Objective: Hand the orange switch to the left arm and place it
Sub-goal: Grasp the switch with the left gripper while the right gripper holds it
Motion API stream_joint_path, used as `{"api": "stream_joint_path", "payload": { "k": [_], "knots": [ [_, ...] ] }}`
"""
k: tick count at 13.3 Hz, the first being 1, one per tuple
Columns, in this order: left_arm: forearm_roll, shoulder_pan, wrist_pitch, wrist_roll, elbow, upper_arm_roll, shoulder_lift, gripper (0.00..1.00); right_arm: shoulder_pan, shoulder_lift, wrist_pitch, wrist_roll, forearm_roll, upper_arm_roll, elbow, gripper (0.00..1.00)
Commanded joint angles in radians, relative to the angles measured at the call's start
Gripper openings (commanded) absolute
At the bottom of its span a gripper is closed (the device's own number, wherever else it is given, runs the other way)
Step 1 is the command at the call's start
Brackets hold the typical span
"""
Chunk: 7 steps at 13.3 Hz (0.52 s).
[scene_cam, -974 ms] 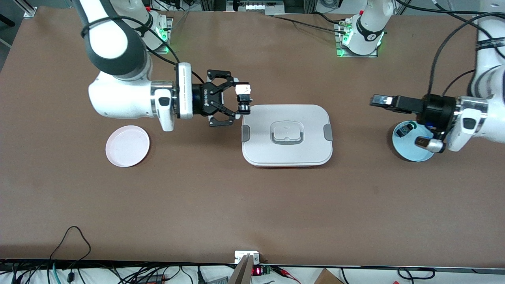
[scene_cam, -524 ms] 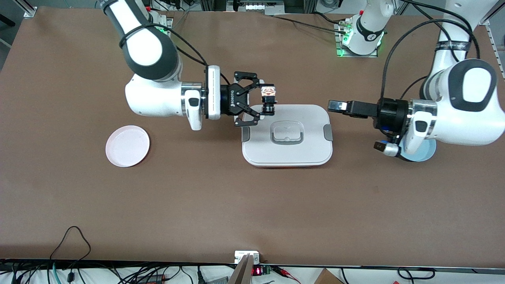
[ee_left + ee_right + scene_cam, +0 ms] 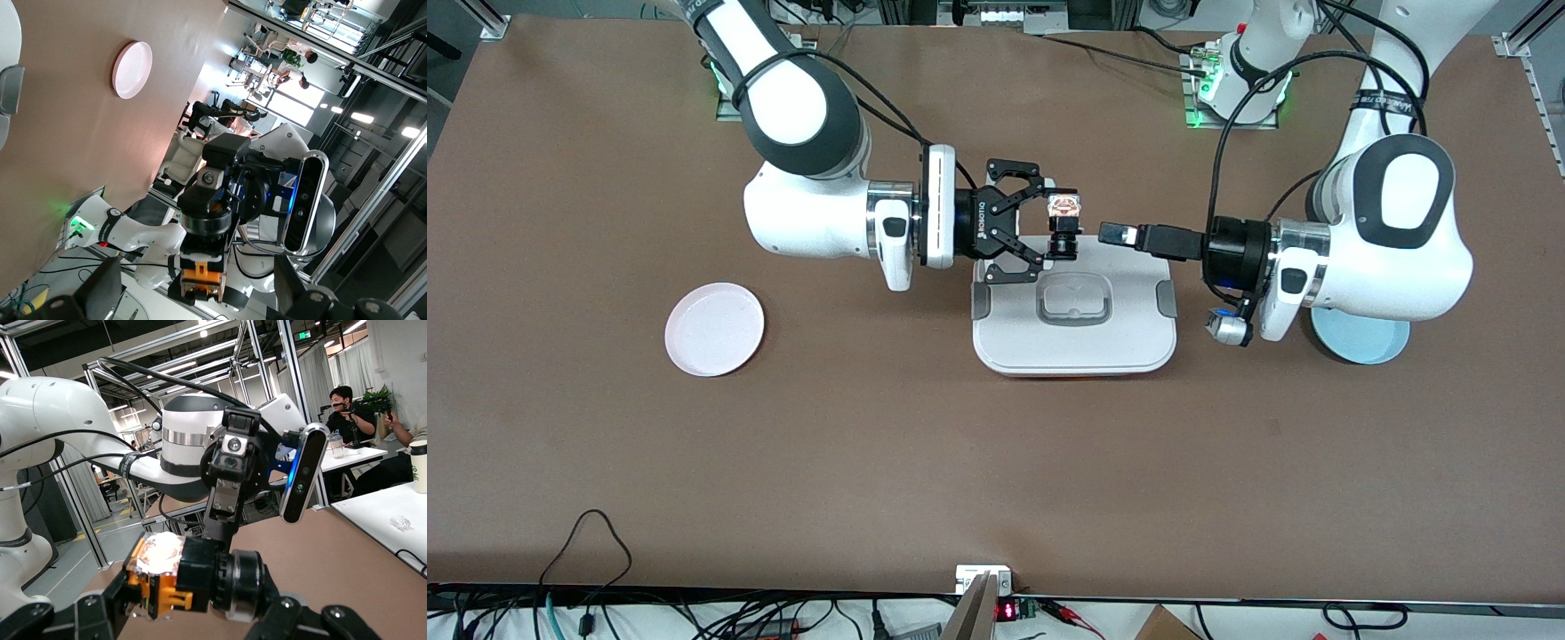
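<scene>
Right pincer (image 3: 1060, 229) grasps small black orange-capped switch (image 3: 1063, 224) over large white lidded box (image 3: 1074, 329). Left pincer (image 3: 1116, 235), released, hovers over box, facing switch.

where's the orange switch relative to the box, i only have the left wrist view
Observer: The orange switch is up in the air, gripped in the right jaws, over the box at its edge farther from the front camera.
Operator: are my left jaws touching it
Observer: No. The front view shows a gap between them and the switch; the left jaws are open, over the box's corner toward the left arm's end of the table.
</scene>
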Motion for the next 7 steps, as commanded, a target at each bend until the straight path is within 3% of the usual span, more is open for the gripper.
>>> {"api": "stream_joint_path", "payload": {
  "k": [1,2,4,7],
  "knots": [
    [-0.034,-0.014,0.011,-0.043,-0.019,0.008,-0.016,1.00,0.006,0.021,0.017,-0.016,0.026,0.006,0.032,0.15],
    [-0.040,-0.023,0.013,-0.044,-0.020,0.008,-0.018,0.99,0.006,0.021,0.017,-0.016,0.026,0.006,0.031,0.15],
    [-0.045,-0.028,0.028,-0.044,-0.023,0.008,-0.016,0.87,0.006,0.021,0.017,-0.016,0.026,0.006,0.031,0.15],
    [-0.047,-0.048,0.050,-0.057,-0.023,0.008,-0.018,0.80,0.008,0.021,0.017,-0.018,0.024,0.006,0.026,0.15]
  ]
}}
